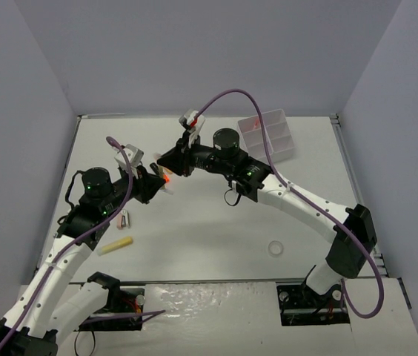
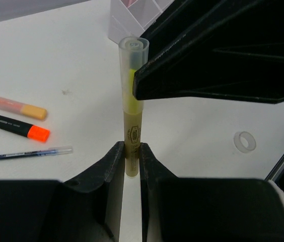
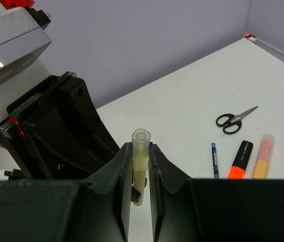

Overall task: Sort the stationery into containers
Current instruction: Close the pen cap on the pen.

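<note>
— Above the table (image 1: 216, 230), in mid-air: yellow highlighter (image 2: 131, 108) pinched from both ends. Why so?

— Looks like a handover (or a regrip). Barrel's lower end clamped in the left claw (image 2: 132, 151), capped end clamped in the right claw (image 3: 141, 151).

— And why lifted off the table?

— Probably for passing across: white organiser box (image 1: 268, 133) well apart, over on the right arm's side. Held straight between both pairs of fingers, touching each.

White table (image 1: 216, 237) enclosed by plain lavender-grey walls (image 1: 194, 52).
</note>
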`<state>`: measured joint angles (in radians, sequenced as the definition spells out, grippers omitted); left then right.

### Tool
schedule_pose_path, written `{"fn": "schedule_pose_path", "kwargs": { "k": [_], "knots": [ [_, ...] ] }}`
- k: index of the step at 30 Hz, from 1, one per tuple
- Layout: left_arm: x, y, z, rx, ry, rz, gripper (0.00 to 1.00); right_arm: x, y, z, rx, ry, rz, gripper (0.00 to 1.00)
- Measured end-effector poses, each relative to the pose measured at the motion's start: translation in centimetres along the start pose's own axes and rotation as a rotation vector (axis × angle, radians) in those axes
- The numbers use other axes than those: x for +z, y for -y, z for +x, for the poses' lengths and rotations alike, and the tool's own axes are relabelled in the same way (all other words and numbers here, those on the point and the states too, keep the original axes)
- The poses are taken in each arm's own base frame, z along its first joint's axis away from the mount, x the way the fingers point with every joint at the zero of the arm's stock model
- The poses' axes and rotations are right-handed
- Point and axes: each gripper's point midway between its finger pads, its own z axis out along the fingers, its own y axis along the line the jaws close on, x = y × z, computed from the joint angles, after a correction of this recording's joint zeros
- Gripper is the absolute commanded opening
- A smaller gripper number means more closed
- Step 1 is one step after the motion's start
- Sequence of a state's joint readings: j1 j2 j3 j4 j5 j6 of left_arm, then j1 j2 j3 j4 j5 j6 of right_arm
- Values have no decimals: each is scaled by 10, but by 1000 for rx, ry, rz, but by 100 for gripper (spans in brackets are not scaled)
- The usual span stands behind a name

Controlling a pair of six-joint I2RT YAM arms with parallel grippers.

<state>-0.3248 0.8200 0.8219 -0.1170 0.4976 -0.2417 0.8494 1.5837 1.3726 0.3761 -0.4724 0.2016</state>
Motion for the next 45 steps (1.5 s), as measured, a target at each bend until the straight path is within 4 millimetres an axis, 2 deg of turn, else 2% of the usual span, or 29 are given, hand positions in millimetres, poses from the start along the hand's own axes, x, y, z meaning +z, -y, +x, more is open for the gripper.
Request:
{"fn": "schedule_pose_path", "kwargs": {
  "k": [6, 18, 21, 24, 25, 28, 30, 33, 38, 43, 45],
  "knots": [
    [0, -6, 16, -27, -62, -17, 0, 3, -1, 21, 4, 66, 53, 0],
    [-2, -12, 23, -18, -91, -30, 0, 4, 1, 31, 14, 138, 126, 0],
    [-3, -13, 26, -19, -103, -31, 0, 4, 2, 34, 29, 140, 133, 16],
    [-2, -13, 22, -12, -90, -29, 0, 8, 0, 37, 45, 109, 126, 38],
    [-1, -14, 13, 3, -54, -31, 0, 10, -2, 46, 53, 68, 118, 41],
    [-6, -20, 9, 8, -39, -60, 0, 14, 9, 54, 82, 24, 154, 46],
    [-7, -20, 7, 11, -29, -63, 0, 13, 13, 51, 109, 17, 153, 47],
    [-6, -18, -4, 31, 13, -54, 0, 4, 18, 46, 164, 5, 133, 58],
    [-6, -15, -23, 56, 80, -45, 0, -20, 24, 28, 182, -14, 130, 61],
    [-6, -11, -29, 34, 105, -29, 0, -24, 1, -16, 121, 31, 62, 61],
    [-5, -10, -30, 30, 108, -24, 0, -23, -9, -24, 104, 45, 30, 60]
  ]
}}
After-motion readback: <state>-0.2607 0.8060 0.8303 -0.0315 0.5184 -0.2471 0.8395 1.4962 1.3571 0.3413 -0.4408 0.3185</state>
